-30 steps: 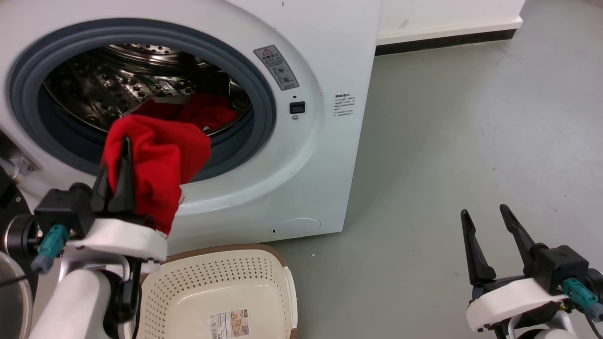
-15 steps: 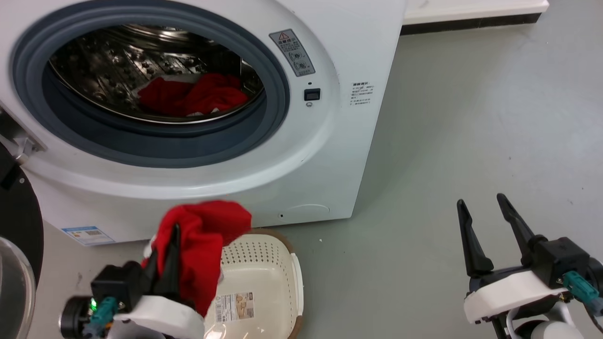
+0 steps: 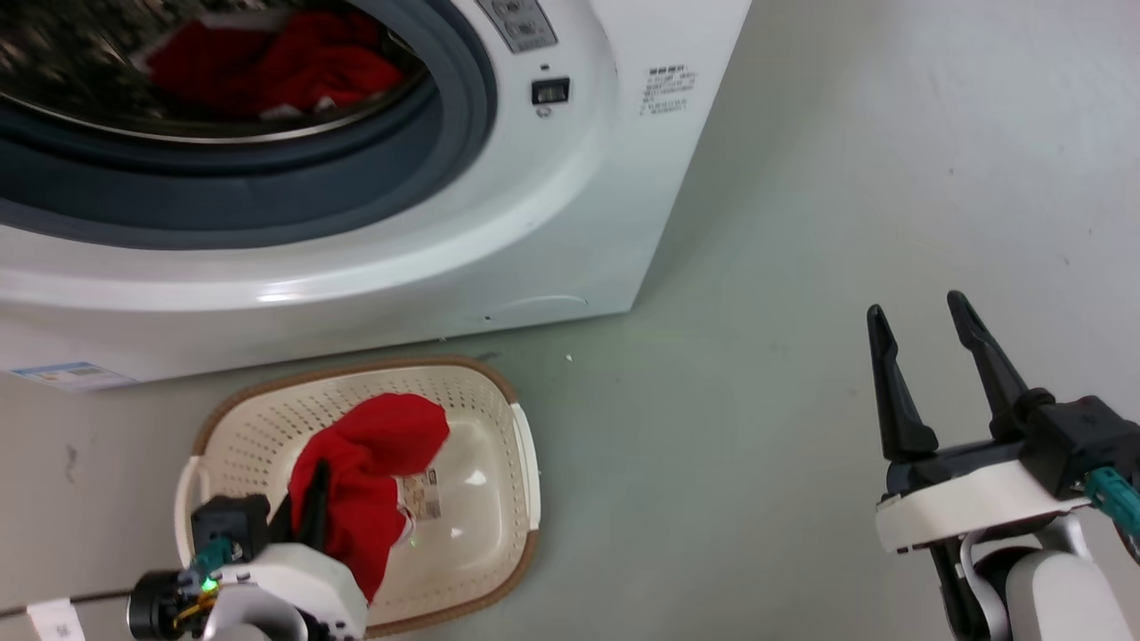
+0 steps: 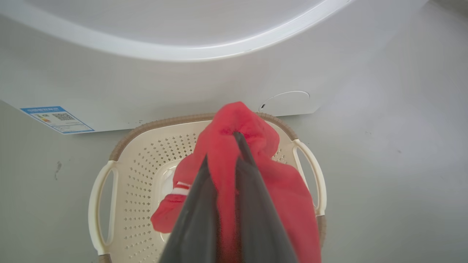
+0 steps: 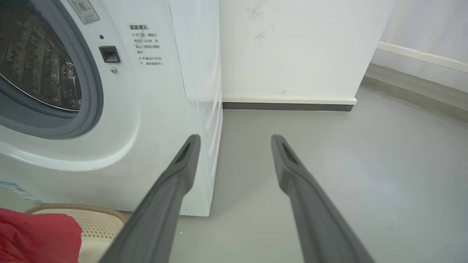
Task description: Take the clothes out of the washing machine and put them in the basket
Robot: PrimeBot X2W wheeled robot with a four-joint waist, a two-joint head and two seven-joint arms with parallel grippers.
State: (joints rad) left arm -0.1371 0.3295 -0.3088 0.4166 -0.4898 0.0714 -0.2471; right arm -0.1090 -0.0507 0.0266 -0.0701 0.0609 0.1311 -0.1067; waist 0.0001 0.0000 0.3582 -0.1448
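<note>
My left gripper (image 3: 313, 485) is shut on a red garment (image 3: 374, 463) and holds it over the cream basket (image 3: 267, 418) on the floor in front of the washing machine (image 3: 552, 205). In the left wrist view the garment (image 4: 270, 182) drapes over both fingers above the basket (image 4: 146, 153), with a red-and-white striped trim at its lower left. More red clothes (image 3: 267, 62) lie inside the drum. My right gripper (image 3: 917, 312) stands open and empty over bare floor at the right; in the right wrist view the right gripper (image 5: 236, 140) points past the machine's corner (image 5: 197, 109).
A white wall with a dark skirting (image 5: 289, 106) runs behind the machine. Grey floor (image 3: 846, 178) stretches to the right of the machine and basket. A blue label (image 4: 56, 119) sits low on the machine's front.
The head camera has tipped downward. My left gripper has carried the red garment down from the porthole to over the basket. The right gripper has stayed open.
</note>
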